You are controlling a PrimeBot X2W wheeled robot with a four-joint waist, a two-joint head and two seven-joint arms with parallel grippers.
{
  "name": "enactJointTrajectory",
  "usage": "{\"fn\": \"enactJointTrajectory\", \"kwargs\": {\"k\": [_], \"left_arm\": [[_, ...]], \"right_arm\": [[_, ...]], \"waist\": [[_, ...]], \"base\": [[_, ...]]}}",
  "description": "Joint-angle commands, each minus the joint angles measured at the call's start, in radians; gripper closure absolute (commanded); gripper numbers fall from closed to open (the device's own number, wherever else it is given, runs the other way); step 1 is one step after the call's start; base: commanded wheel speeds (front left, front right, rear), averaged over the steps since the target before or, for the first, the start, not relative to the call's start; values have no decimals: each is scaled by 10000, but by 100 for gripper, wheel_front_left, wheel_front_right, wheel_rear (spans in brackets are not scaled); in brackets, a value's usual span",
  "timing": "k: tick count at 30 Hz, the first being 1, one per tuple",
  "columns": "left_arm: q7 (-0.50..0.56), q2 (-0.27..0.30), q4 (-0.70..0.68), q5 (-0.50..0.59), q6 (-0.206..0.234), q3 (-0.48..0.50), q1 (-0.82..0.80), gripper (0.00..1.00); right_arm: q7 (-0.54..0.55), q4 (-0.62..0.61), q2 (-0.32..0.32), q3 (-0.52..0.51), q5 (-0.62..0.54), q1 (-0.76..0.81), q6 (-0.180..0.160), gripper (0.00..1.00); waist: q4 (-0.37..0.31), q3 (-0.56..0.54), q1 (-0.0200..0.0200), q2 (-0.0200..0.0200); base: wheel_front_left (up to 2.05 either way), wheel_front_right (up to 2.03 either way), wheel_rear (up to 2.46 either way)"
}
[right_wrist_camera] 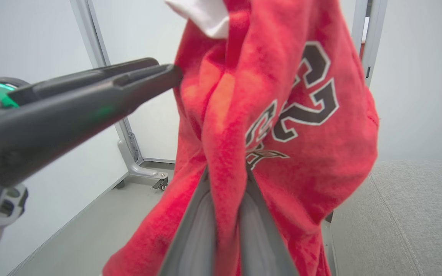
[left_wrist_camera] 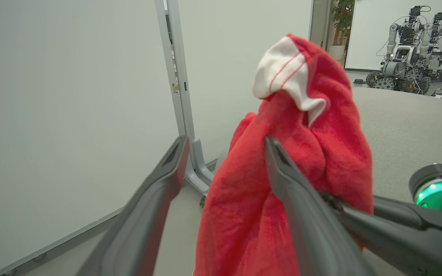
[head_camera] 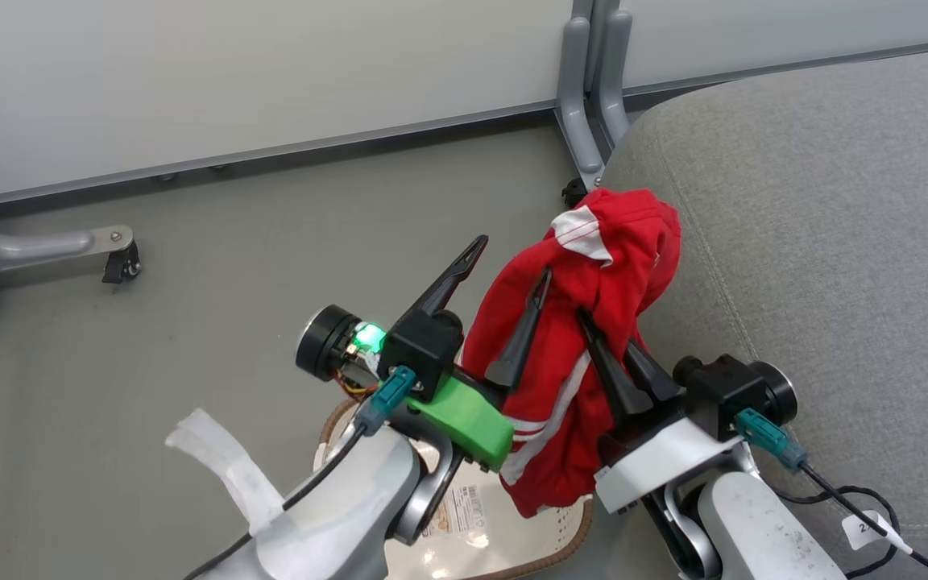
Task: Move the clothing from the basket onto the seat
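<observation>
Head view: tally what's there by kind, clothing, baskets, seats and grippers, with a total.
red jersey: 1
basket: 1
seat: 1
grippers, the left gripper and the right gripper: 2
Total: 5

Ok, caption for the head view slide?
Right gripper shut on the red jersey over the basket, beside the seat; left gripper open.
</observation>
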Motion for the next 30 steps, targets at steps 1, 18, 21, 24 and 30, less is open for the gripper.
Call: {"fn": "enactJointTrajectory", "kwargs": {"k": [1, 18, 21, 24, 30], "left_arm": [[-66, 123, 12, -85, 104, 123, 218, 0], [-280, 1073, -1291, 423, 336, 1625, 1955, 0], [-281, 1233, -1669, 752, 346, 1911, 2261, 0], [-282, 1320, -1866, 908, 239, 2155, 2645, 0], [-283, 1548, -1885, 1132, 71, 2357, 2994, 0]], "right_arm": [[-36, -80, -5, -65, 26, 77, 1, 100], [-36, -1466, -5, -991, -184, -51, 1, 100], [-36, -1858, -5, -1264, -123, 4, 1, 100], [-34, -2235, -2, -1500, -111, 140, 1, 100], [-36, -2836, -2, -1933, -102, 500, 1, 100]], "waist": [[-12, 36, 0, 0], [-1082, 919, 0, 0], [-1542, 1100, 0, 0], [-2102, 1233, 0, 0], [-3230, 1368, 0, 0]], "base": [[0, 0, 0], [0, 0, 0], [0, 0, 0], [0, 0, 0], [0, 0, 0]]}}
